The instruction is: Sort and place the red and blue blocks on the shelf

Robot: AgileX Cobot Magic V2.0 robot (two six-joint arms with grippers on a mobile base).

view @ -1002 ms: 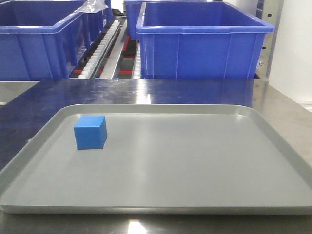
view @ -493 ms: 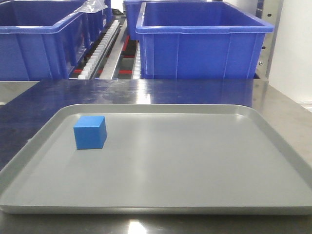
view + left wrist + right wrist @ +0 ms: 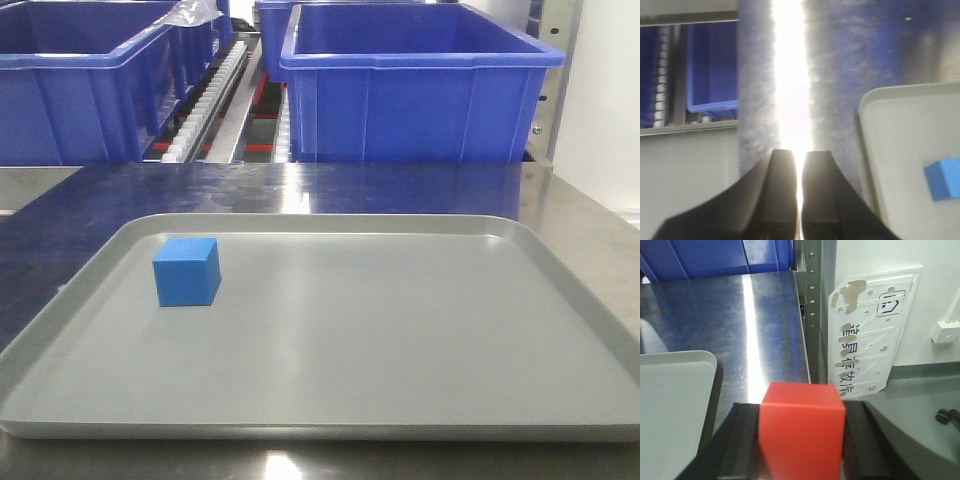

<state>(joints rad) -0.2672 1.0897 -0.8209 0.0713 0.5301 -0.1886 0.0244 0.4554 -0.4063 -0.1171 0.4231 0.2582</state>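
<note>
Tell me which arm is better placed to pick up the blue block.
Left. The left gripper is shut and empty near the tray corner, with the blue block in view; the right gripper holds the red block.

A worn white sign [image 3: 872,330] is standing ahead of the right gripper [image 3: 802,426] and off to its right. It is carrying a vertical column of dark-blue Chinese characters, seemingly 道具存放, with the paint flaking over them. A small house icon [image 3: 888,304] in a rounded square is sitting just beyond the column's far end.
</note>
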